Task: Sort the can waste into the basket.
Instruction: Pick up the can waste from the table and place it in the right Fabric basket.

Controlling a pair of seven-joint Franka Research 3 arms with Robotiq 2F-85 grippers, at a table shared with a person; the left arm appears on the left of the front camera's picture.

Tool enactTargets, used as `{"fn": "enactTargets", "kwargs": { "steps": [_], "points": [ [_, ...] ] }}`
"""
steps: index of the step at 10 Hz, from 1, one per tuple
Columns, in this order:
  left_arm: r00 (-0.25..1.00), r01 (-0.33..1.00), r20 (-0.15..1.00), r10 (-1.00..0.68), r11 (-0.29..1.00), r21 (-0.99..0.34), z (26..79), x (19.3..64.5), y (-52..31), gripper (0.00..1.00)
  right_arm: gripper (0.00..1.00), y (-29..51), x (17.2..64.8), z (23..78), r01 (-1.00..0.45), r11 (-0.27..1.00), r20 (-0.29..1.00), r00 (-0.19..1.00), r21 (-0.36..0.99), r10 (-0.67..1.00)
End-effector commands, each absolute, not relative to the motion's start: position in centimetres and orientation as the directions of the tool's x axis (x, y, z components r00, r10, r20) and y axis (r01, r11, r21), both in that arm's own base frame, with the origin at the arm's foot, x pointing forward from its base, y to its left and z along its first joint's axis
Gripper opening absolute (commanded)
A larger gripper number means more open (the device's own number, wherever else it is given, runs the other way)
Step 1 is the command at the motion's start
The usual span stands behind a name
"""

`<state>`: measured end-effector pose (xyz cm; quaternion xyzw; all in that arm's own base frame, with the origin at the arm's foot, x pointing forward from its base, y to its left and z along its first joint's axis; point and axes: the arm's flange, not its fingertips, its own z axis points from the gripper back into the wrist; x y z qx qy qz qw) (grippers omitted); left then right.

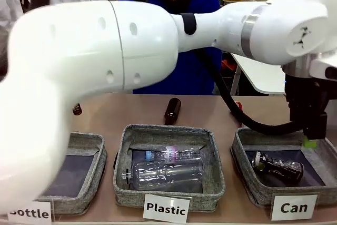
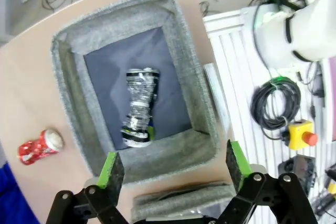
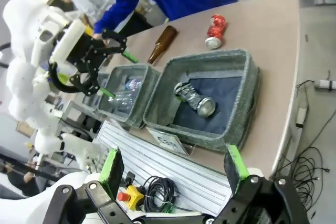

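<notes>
My left gripper (image 2: 173,167) hangs above the square grey basket (image 2: 68,82), jaws spread wide, nothing between the green pads (image 2: 111,169). The basket has thick walls of coarse woven cloth, rounded corners and a flat dark base. A white card reading "Can" (image 1: 294,207) stands at its front. On that base the black can (image 2: 139,107) lies on its side. Its thin metal is dented in at the waist, it is covered in white print, and one end lies near a wall.

The red can (image 2: 40,146) is outside the basket, on its side on the smooth tan table (image 2: 26,103), near the basket's wall but apart from it. It is shiny and crumpled, with a silver end.

My right gripper (image 3: 173,163) is also wide open and holds nothing, well back from the baskets.

The middle basket (image 1: 168,196), of the same grey weave, is marked "Plastic" and holds ribbed clear bottles (image 1: 163,169) lying flat. A brown glass bottle (image 1: 172,110) lies on the table behind it
</notes>
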<state>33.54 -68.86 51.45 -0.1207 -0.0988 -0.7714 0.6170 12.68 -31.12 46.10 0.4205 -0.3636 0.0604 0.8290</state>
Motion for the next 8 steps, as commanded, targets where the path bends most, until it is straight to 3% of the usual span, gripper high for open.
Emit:
{"fn": "enactTargets", "kwargs": {
  "steps": [1, 4, 6, 8],
  "points": [
    [-0.104, 0.987, 0.341, -0.934, -0.140, -0.083, 52.5, 32.4, -63.2, 1.00, 1.00, -29.5, 15.2, 46.5, -0.458, 0.566, 0.641, 0.749, 0.685, -0.169],
    [-0.036, 0.996, 0.252, -0.967, -0.055, -0.072, 51.5, 32.1, -54.5, 1.00, 1.00, -24.0, 20.8, 46.5, -0.500, 0.387, 0.565, 0.822, 0.775, -0.068],
    [0.039, 0.997, 0.192, -0.981, 0.024, -0.080, 49.8, 32.5, -49.6, 1.00, 1.00, -21.0, 23.0, 46.2, -0.483, 0.333, 0.530, 0.845, 0.810, -0.065],
    [0.096, 0.993, 0.188, -0.977, 0.080, -0.092, 49.0, 32.7, -46.4, 1.00, 1.00, -19.1, 23.8, 46.0, -0.460, 0.357, 0.505, 0.862, 0.813, -0.040]
  ]
}}
